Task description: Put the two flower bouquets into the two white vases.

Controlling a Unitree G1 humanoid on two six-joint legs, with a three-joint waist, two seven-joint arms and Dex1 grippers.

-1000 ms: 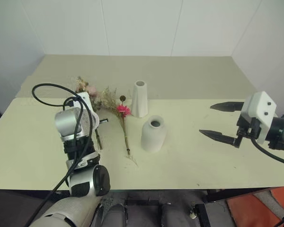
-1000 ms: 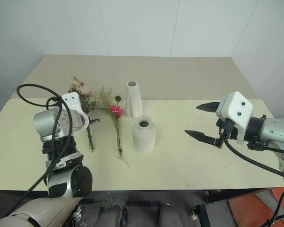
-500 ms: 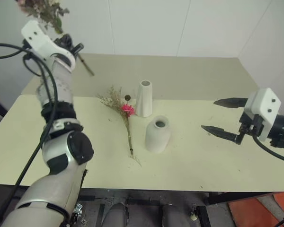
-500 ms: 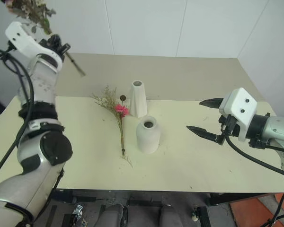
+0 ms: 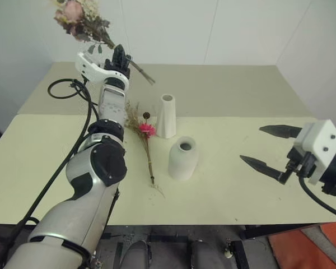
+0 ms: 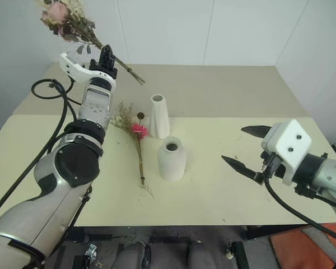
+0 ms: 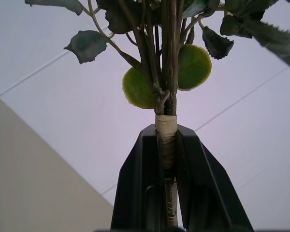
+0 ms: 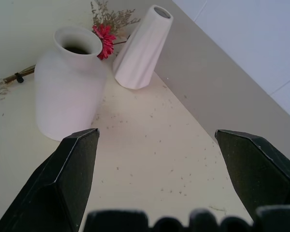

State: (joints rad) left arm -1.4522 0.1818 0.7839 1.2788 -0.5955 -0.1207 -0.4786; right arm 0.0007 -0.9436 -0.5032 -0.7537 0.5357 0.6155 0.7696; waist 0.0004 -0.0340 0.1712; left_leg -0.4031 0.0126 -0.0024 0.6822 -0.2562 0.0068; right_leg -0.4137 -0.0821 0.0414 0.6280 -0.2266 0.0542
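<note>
A: Holding the rose bouquet point(image 5: 78, 18) up in the air: the left gripper point(image 7: 167, 159) is clamped on its taped stems, both black fingers point(image 7: 135, 193) pressed against the tape wrap. Blooms point up and toward the robot's left, cut stem ends poke out the other way, down and toward the robot's right.

B: Confirmed from the left wrist view: stems run straight up between the fingers, with dark green leaves and two round pale green ones above the tape. Right side?

A: Right gripper point(image 5: 269, 148) hangs over the table's right part, its two fingers spread wide, nothing between them. It points toward the vases.

B: Second bunch?

A: Daisy bouquet point(image 5: 146, 143) lies flat on the table, magenta head and beige grasses toward the back, stems running toward the front edge. The head sits just beside the foot of the tall cone vase point(image 5: 166, 116); I cannot tell if they touch.

B: Other vase?

A: Rounded vase point(image 5: 183, 158) stands upright, in front of the cone vase and slightly to its right, just beside the daisy stems. Both mouths are open, no stems in either.
</note>
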